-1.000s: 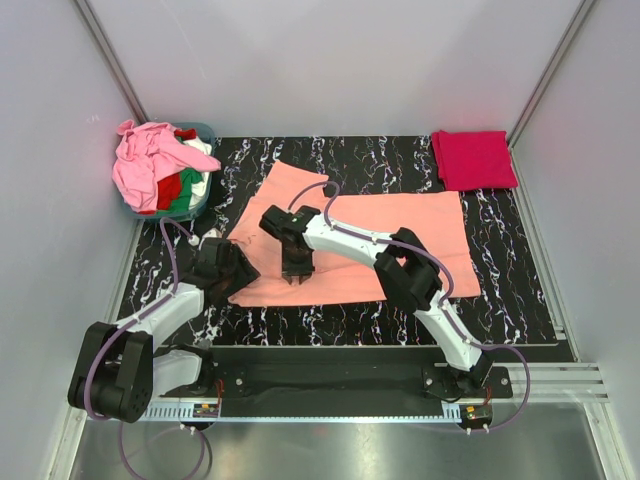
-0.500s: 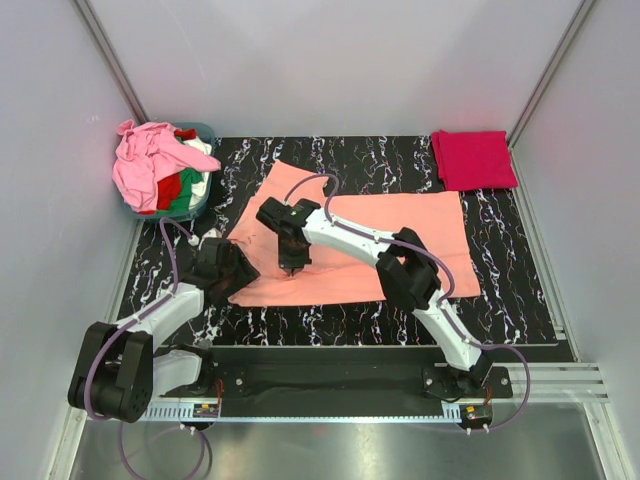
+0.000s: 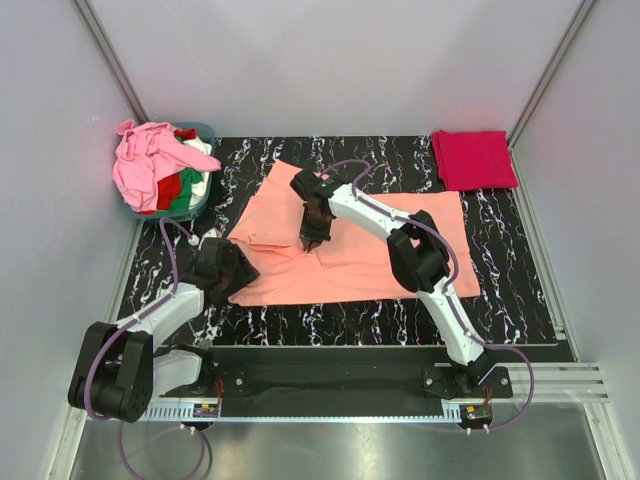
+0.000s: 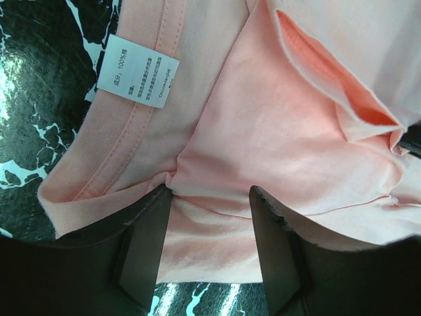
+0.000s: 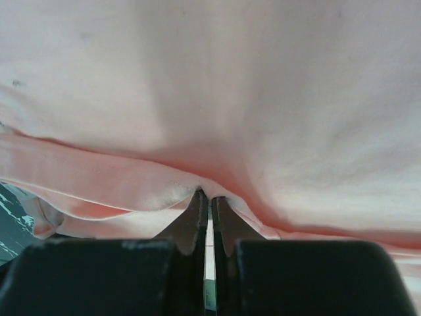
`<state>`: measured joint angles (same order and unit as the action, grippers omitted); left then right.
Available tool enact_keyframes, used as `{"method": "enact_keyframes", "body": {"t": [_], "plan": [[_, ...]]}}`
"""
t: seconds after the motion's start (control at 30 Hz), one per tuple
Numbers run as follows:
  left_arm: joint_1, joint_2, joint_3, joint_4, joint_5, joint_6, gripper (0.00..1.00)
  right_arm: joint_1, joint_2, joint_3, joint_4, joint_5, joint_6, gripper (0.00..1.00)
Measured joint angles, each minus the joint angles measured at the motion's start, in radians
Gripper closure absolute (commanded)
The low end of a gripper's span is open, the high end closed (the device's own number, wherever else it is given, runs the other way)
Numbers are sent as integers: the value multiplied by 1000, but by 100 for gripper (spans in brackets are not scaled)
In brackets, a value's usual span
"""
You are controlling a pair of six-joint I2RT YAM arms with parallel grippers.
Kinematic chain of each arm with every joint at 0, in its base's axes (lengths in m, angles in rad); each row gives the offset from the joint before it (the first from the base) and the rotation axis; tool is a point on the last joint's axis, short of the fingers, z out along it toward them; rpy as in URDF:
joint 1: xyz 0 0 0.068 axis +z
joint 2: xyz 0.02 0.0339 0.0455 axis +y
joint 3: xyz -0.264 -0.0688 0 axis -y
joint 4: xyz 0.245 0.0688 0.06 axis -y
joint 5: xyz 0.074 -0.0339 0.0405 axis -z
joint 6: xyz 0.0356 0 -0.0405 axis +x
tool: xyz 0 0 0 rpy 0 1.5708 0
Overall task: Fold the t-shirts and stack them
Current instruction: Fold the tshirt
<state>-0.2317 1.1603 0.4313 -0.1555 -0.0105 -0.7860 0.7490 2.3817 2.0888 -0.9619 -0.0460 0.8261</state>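
A salmon-orange t-shirt (image 3: 400, 250) lies spread on the black marbled mat, its left part pulled up in a loose ridge. My right gripper (image 3: 310, 238) is over the shirt's left half, shut on a pinched ridge of the salmon cloth (image 5: 263, 99), with its fingertips (image 5: 209, 201) pressed together. My left gripper (image 3: 238, 272) is at the shirt's near-left edge by the collar and stands open. Its fingers (image 4: 148, 243) straddle the cloth edge (image 4: 263, 131) without squeezing it. The white care label (image 4: 138, 71) shows inside the collar. A crimson-pink t-shirt (image 3: 473, 158) lies folded at the back right corner.
A small teal tub (image 3: 205, 130) at the back left holds a heap of light pink, red, green and white t-shirts (image 3: 150, 165). Grey walls close in the mat on three sides. Bare mat (image 3: 520, 280) shows right of the salmon shirt.
The right gripper has shut on the salmon cloth and carried it away from the near edge toward the back right, pulling up a ridge in the left part. The left arm has stayed put.
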Motion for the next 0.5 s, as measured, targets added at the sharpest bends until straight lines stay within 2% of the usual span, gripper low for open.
{"method": "enact_keyframes", "body": {"t": [0.33,0.5], "plan": [[0,0,0,0,0,0,42,-49,15,-23,47,-81,57,100],[0,0,0,0,0,0,42,-76,-1,-114,101,-111,118,100]]}}
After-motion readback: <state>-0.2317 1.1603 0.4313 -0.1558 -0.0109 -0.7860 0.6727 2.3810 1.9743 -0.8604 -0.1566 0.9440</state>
